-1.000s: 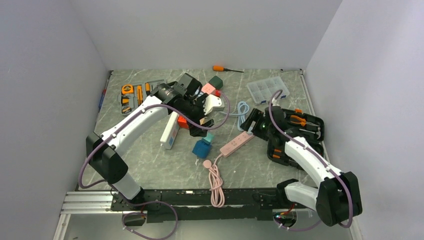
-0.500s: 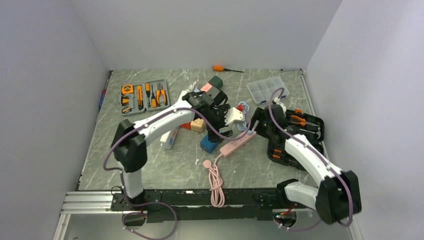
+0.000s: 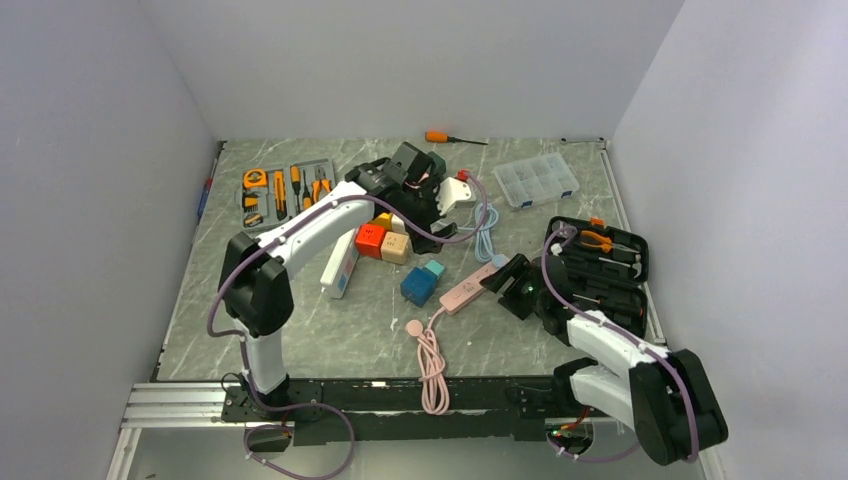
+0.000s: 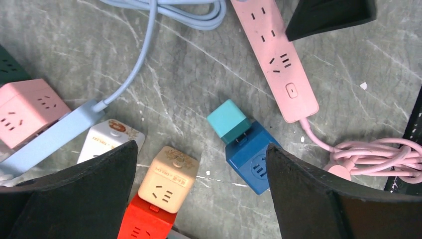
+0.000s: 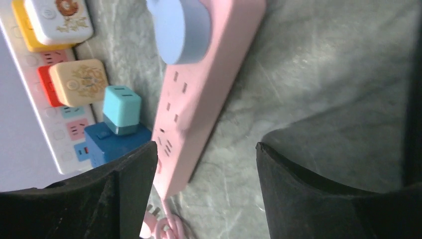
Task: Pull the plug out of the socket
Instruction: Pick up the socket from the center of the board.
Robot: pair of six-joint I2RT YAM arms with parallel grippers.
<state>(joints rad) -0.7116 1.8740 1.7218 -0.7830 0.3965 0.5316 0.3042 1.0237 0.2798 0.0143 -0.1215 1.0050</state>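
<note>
A pink power strip (image 3: 470, 287) lies mid-table, with a light blue round plug (image 5: 181, 27) seated on its far end and a blue cable (image 3: 487, 225) leading away. The strip also shows in the left wrist view (image 4: 278, 59) and the right wrist view (image 5: 199, 89). A teal plug (image 4: 227, 119) sits in a dark blue cube socket (image 4: 251, 159). My right gripper (image 3: 507, 277) is open and low, its left finger beside the strip's near part (image 5: 206, 149). My left gripper (image 3: 430, 218) is open and empty, high over the cube sockets (image 4: 201, 164).
Beige (image 4: 168, 172), red (image 4: 144, 224) and yellow (image 4: 27, 112) cube sockets cluster left of the blue cube. A coiled pink cord (image 3: 430, 360) runs toward the front edge. A black tool case (image 3: 600, 270) lies right, an orange tool set (image 3: 285, 190) far left, a clear organizer (image 3: 535, 180) at the back.
My left arm has pulled back from over the strip toward the far side. My right arm has drawn toward the near edge and dropped low beside the pink strip.
</note>
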